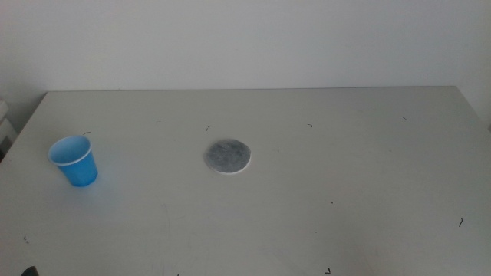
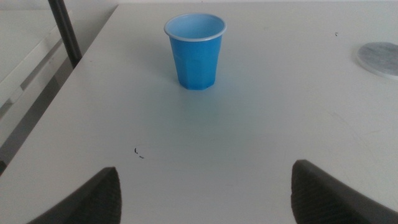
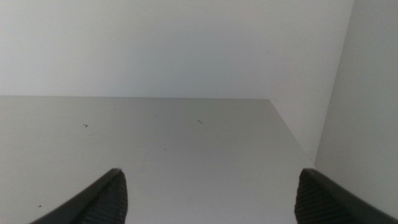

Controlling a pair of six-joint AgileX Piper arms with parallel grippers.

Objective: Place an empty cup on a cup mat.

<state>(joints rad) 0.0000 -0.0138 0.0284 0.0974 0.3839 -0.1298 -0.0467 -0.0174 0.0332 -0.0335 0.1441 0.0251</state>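
The left gripper point(image 2: 205, 193) waited low over the table point(image 1: 345, 169), its jaws spread wide with nothing between them. The cup point(image 2: 194, 51) stood upright straight ahead of it, centred between the two jaws but well short of them, mouth up and blue inside, with nothing visible in it. The mat point(image 2: 380, 58) lay flat further on and off to the gripper's right, well apart from the cup. In the middle view the cup point(image 1: 75, 161) sat near the table's left side and the mat point(image 1: 228, 156) near the centre, with neither arm clearly showing.

The right gripper point(image 3: 208, 196) also had its jaws wide apart and empty, facing bare table and wall, with neither cup nor mat ahead of it.

The main risk looked to be the cup itself: light, thin-walled and tapered. A jaw arriving off-centre would likely have nudged or tipped it before closing. Too hard a squeeze could have crumpled the wall; too high a grip might have let it slip down. The mat being only about as wide as the cup's mouth, a small offset at release could have left the cup overhanging its white edge.
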